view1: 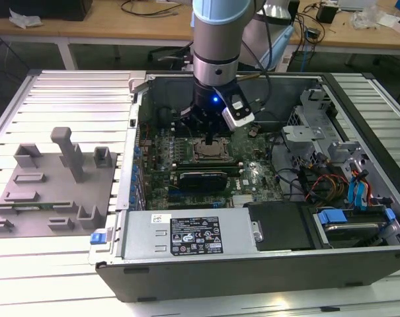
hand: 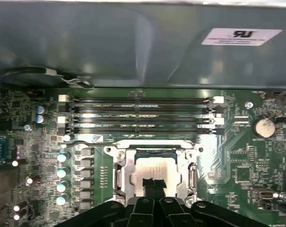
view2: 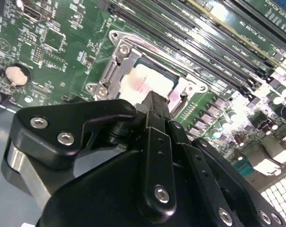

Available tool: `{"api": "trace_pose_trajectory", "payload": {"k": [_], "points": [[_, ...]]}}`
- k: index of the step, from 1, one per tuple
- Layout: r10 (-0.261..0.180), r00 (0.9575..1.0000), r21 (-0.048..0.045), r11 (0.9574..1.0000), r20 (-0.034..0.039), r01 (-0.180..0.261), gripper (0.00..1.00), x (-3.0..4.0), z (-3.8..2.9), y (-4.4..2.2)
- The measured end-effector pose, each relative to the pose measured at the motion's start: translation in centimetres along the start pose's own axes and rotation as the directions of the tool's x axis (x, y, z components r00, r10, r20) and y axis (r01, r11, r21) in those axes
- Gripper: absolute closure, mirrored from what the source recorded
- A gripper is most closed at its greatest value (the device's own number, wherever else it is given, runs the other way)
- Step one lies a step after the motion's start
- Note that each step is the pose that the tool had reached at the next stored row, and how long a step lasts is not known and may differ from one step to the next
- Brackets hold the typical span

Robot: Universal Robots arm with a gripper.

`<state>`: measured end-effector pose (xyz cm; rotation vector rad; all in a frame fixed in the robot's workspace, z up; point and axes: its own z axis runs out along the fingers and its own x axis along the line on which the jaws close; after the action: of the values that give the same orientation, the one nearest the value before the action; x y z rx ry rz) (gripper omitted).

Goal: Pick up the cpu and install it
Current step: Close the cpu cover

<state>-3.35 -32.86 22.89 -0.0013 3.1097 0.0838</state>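
cpu [hand: 152,169] | in socket [hand: 121,178] (metal-framed) | end effector [hand: 153,182] closed, over it

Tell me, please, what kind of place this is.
Probably a robotics or electronics lab. An open computer case lies on a slatted metal table with a robot arm reaching into it. Grey fixture blocks stand beside it, and wooden workbenches with cables are behind.

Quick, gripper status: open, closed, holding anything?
Gripper: closed, fingers together with nothing between them, tips over the cpu, which lies in the socket.
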Motion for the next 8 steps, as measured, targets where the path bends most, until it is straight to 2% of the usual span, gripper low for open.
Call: {"api": "trace_pose_trajectory", "payload": {"k": [2, 8], "points": [[0.0, 1.0, 0.0, 1.0, 0.0001, 0.0, 0.89, -0.03, -0.57, 0.04], [0.0, 1.0, -0.0003, 1.0, 0.0001, 0.0, 0.89, -0.03, -0.57, 0.04]]}}
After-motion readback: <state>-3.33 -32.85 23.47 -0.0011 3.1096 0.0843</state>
